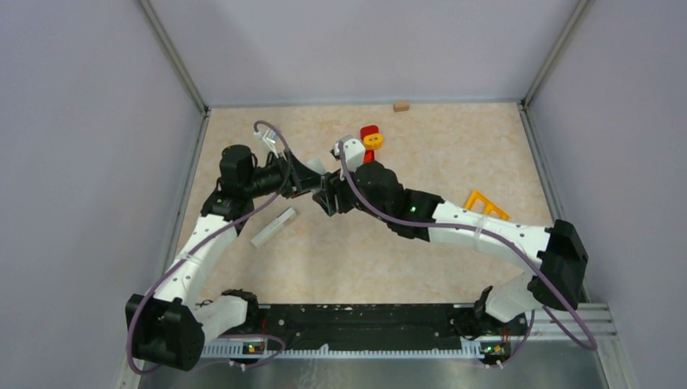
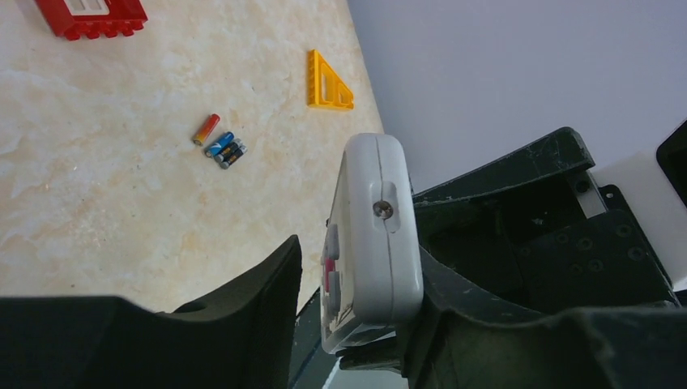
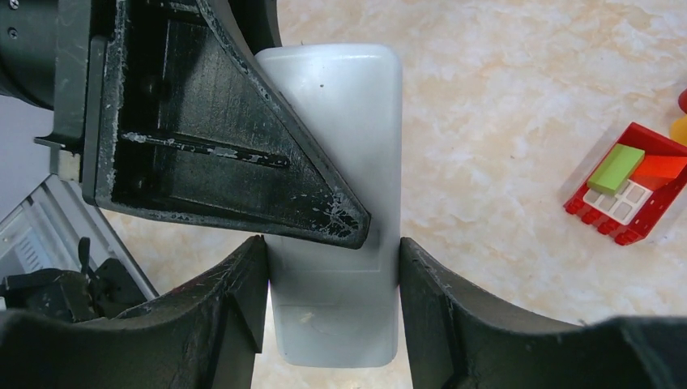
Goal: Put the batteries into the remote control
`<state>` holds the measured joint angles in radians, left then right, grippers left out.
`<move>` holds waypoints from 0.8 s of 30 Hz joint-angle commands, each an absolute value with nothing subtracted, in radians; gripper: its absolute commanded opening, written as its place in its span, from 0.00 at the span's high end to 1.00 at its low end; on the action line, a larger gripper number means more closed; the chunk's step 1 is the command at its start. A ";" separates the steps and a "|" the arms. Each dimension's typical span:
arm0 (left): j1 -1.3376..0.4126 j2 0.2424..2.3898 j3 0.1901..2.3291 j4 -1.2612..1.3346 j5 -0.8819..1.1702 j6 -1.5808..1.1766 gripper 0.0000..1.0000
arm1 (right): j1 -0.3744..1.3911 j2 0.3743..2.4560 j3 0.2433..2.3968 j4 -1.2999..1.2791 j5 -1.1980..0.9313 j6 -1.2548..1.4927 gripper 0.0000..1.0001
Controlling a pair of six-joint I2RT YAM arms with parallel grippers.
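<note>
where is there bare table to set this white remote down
Free: near-middle, between the slim grey remote lying flat and the right arm's white forearm; far right, between small tan block and orange plastic triangle. Crowded: centre, where left gripper and right gripper meet by the red-and-yellow toy.

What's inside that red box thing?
A green block lies in the red box, beside an orange-red piece and next to a white grid part. Whatever is under the blocks is covered, so it cannot be seen.
</note>
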<state>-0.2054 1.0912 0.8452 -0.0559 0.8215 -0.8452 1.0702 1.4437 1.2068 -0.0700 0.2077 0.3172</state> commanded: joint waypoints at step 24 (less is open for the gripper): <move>-0.144 1.145 0.925 0.160 0.835 -0.988 1.00 | 0.812 1.287 0.977 0.188 -0.127 1.028 0.08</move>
